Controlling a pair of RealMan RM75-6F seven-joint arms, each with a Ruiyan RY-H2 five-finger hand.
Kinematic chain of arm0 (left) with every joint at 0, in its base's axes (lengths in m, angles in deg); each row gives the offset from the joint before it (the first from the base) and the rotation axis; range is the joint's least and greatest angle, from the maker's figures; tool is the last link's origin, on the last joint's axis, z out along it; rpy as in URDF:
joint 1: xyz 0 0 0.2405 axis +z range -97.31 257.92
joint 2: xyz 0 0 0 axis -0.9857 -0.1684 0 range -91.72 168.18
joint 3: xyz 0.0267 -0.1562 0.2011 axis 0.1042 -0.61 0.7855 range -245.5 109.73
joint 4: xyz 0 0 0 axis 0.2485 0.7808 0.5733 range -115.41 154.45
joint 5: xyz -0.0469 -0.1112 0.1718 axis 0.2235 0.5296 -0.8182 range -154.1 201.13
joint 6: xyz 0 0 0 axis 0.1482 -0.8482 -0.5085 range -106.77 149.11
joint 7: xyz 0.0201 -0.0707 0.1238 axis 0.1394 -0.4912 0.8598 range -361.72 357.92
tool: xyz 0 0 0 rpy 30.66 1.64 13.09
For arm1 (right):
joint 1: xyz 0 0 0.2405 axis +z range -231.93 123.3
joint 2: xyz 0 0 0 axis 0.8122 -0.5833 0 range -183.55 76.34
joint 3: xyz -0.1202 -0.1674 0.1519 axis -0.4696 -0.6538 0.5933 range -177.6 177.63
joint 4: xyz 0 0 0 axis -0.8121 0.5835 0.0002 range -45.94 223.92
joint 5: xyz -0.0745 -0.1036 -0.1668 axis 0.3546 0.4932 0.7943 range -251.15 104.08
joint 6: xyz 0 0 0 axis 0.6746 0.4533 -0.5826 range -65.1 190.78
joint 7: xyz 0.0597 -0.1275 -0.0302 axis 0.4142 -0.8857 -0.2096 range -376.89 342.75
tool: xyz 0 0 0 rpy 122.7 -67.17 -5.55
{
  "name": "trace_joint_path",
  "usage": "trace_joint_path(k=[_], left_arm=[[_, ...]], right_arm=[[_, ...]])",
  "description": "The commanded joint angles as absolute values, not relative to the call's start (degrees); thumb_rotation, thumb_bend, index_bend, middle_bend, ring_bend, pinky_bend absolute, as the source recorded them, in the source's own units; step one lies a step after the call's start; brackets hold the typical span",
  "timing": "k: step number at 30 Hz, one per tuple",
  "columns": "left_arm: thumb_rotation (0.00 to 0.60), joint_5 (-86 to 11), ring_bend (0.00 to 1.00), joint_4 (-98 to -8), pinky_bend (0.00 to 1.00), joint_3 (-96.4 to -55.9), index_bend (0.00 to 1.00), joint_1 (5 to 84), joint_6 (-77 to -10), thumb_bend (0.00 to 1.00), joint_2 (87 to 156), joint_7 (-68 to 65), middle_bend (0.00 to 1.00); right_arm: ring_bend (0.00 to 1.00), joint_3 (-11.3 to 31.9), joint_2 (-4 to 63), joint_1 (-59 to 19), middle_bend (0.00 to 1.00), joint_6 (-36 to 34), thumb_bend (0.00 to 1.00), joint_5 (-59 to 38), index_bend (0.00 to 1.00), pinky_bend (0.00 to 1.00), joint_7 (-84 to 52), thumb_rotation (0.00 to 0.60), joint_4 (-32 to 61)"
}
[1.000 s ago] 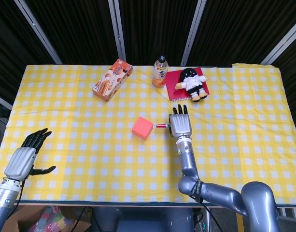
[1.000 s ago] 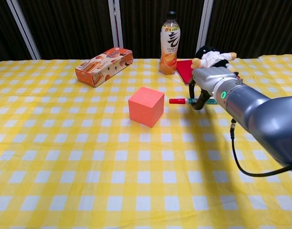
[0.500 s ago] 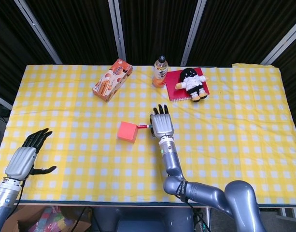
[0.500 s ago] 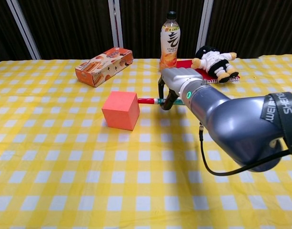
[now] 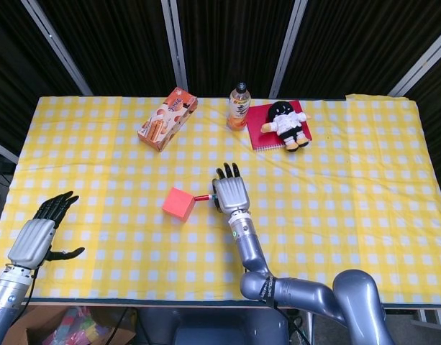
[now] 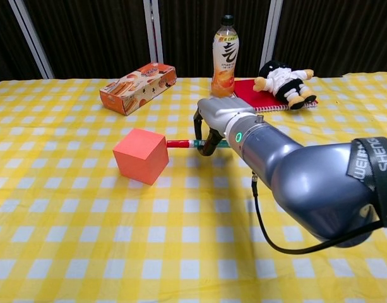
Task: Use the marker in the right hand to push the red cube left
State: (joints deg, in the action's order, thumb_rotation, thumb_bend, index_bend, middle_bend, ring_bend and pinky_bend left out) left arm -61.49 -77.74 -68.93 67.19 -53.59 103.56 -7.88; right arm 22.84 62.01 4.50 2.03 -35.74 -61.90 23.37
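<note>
Tabletop under yellow-and-white checked cloth [image 5: 364, 180], backed by dark curtain panels with pale metal struts [image 5: 173, 43]. Along the far edge: orange-and-white snack carton [image 5: 167, 118] lying flat, orange-labelled plastic drink bottle [image 5: 239, 106] standing upright, black-and-white plush doll [image 5: 288, 123] sprawled on a red spiral notebook [image 5: 260, 121] just beside the bottle. Well apart from the middle of the table, all of these.

Near the centre: small red cube [image 5: 178, 204], with the red-capped marker [image 6: 178, 144] lying level and its tip touching the cube's right face. Silver right hand [image 5: 231, 194] just right of it, fingers clamped on the marker's rear part. Silver left hand [image 5: 39, 233] at the near left corner, holding nothing, dark fingers spread apart.
</note>
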Motion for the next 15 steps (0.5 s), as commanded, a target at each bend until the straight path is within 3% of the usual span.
trace_joint_path(k=[1,15], left_arm=[[0.600,-61.47,0.00,-77.77,0.00,-68.95,0.00,67.21,-53.64,0.00,103.56,-7.92,0.00],[0.600,-61.85,0.00,-77.77,0.00,-68.85,0.00,67.17,-53.78,0.00,103.56,-7.97,0.00]], right_arm=[[0.00,22.89,61.59,4.04,0.20,1.28,0.55,-36.31,0.60,0.00,-62.52,0.600,23.10],[0.00,21.85,60.85,1.81,0.20,-4.45,0.55,-39.29,0.60,0.00,-67.93,0.600,18.46]])
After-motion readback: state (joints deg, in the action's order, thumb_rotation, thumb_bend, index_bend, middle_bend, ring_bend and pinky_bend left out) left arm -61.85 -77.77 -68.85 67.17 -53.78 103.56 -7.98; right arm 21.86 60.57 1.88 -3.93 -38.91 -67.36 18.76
